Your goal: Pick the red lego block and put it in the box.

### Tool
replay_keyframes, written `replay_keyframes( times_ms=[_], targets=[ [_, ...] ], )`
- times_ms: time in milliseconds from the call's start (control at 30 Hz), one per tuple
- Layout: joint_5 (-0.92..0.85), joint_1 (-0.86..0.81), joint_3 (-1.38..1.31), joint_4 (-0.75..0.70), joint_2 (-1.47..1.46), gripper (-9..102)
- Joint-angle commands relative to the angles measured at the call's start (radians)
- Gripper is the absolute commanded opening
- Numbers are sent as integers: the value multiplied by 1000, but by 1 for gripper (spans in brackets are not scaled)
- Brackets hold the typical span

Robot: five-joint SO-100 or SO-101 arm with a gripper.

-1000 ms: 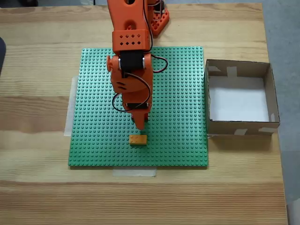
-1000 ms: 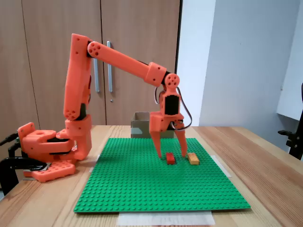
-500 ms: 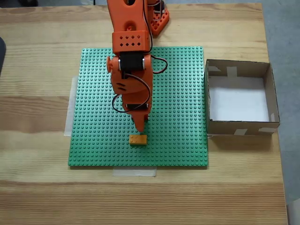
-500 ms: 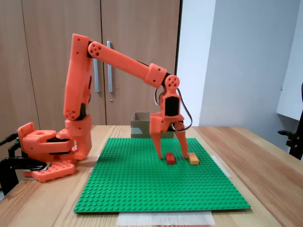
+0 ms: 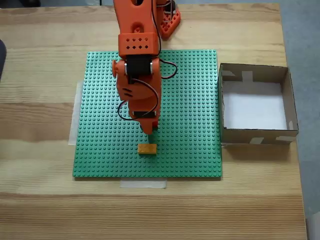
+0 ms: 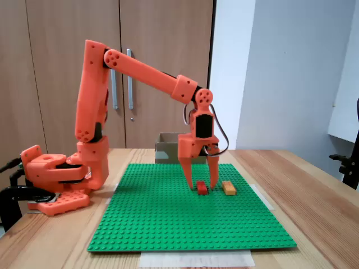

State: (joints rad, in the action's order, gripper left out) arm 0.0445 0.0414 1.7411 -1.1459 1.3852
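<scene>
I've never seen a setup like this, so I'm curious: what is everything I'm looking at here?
Red brick: one, red, on the green plate, between the gripper's fingers.
Orange brick: one, yellow-orange, on the green plate, beside the red one.
Green plate: one, green, studded, flat on the table.
Box: one, brown cardboard with white floor, beside the plate.
Table: one, light wood.
Cupboard: wooden doors, behind the table.
Arm: one, orange, reaching over the plate.
Gripper: one, orange, fingers pointing down around the red brick.
</scene>
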Motion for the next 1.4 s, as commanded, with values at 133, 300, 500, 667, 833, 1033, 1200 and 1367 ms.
replay_keyframes(
  times_ms=[133, 300, 500, 667, 833, 1033, 1200, 1367],
  targets=[
    [-15, -8, -6, 11, 12, 8],
    [-23, -12, -3, 20, 17, 2],
    [-23, -12, -8, 14, 25, 1],
    [-18, -15, -11, 9, 44, 0],
    [-9, -23, -28, -8, 89, -1],
    [-2, -41, -35, -21, 147, -1],
    [-8, -43, -31, -46, 198, -1],
    [-6, -43, -32, -66, 250, -1]
  ],
)
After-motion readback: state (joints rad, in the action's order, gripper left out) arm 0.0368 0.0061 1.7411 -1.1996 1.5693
